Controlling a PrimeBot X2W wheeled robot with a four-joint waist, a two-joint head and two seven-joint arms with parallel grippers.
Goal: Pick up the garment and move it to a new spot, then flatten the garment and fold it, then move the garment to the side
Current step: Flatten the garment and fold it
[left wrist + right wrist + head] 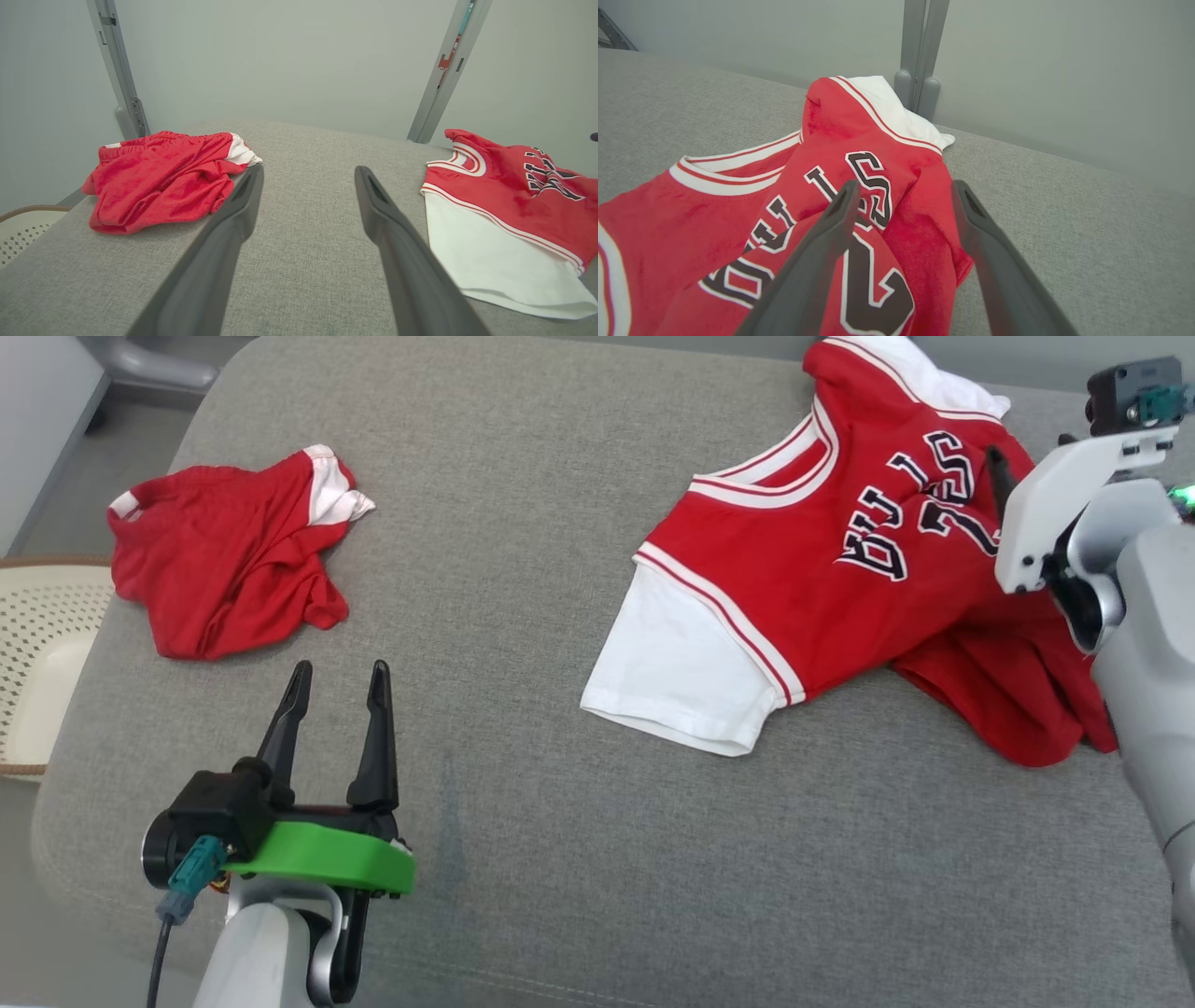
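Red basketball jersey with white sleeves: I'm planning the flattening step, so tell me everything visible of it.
The red basketball jersey with white sleeves looks like soft knit, with red-and-white striped trim at neck and armholes and dark, white-edged lettering. It lies print-side up and rumpled on the right of the grey fabric cushion, one white sleeve spread flat, its far side bunched. The right gripper stands open over the lettering; contact cannot be told.

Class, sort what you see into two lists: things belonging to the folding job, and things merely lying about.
In the job: jersey, rumpled on the grey cushion; right gripper, fingers open over it.
Lying about: red shorts; cream basket; left gripper, open, apart from both garments.
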